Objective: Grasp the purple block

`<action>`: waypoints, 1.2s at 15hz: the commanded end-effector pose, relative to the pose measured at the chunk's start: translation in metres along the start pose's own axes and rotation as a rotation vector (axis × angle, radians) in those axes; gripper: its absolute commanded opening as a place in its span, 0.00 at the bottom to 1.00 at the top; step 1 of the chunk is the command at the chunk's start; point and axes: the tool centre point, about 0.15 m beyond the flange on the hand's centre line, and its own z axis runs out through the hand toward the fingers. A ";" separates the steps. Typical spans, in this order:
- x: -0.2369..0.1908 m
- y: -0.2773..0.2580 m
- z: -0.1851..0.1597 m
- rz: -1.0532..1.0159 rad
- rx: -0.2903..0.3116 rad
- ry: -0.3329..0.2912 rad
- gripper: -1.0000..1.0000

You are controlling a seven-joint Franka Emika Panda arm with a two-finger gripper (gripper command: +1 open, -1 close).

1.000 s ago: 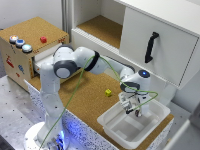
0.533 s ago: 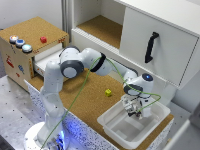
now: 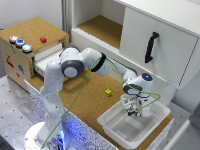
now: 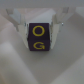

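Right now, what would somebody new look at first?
Probably the big white robot arm stretching across the cork table, its gripper down in the white tub. In the wrist view, a dark purple block with yellow letters sits between its jaws. A small yellow cube waits on the cork beside the tub.

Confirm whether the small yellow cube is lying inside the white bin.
No. The yellow cube sits on the cork counter, outside the white bin.

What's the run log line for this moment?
phase: grasping | end effector: over white tray, fingers either side of purple block | closure: unclear | yellow cube: on cork surface, untouched
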 end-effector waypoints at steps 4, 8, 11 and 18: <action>-0.054 -0.078 -0.107 -0.150 0.044 0.188 0.00; -0.097 -0.132 -0.145 -0.275 0.051 0.213 0.00; -0.127 -0.186 -0.152 -0.390 0.084 0.187 0.00; -0.190 -0.329 -0.182 -0.721 0.174 0.218 0.00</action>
